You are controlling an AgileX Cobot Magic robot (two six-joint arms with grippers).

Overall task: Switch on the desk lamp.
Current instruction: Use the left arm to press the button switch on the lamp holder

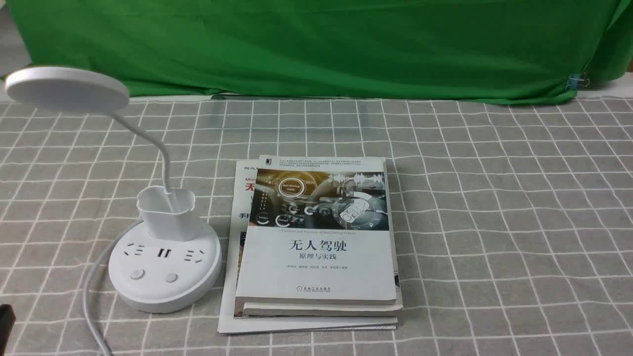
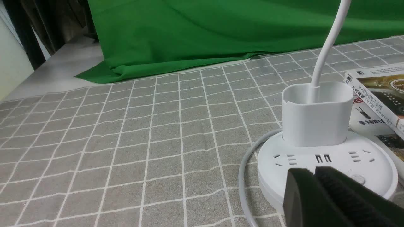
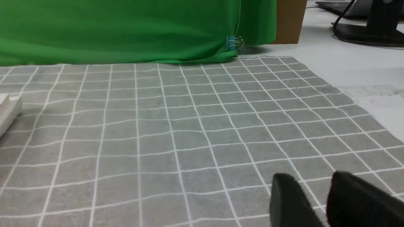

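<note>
The white desk lamp stands on the left of the table. Its round base [image 1: 163, 277] has sockets and two buttons [image 1: 137, 273]. A small cup [image 1: 168, 215] sits on the base, and a thin neck leads up to the flat disc head [image 1: 67, 89]. In the left wrist view, my left gripper [image 2: 314, 171] is shut and empty. It is in front of the base [image 2: 328, 164], short of it, and hides one button; the other button [image 2: 359, 179] shows. Only a black tip of it [image 1: 5, 321] shows in the front view. My right gripper [image 3: 311, 181] is slightly open and empty, low over bare cloth.
A stack of books [image 1: 316, 242] lies just right of the lamp base, also showing in the left wrist view [image 2: 378, 91]. The lamp's white cable [image 1: 91, 291] curves off the base toward the front left. A green cloth [image 1: 316, 44] hangs at the back. The checked tablecloth ends on the right [image 3: 363, 107].
</note>
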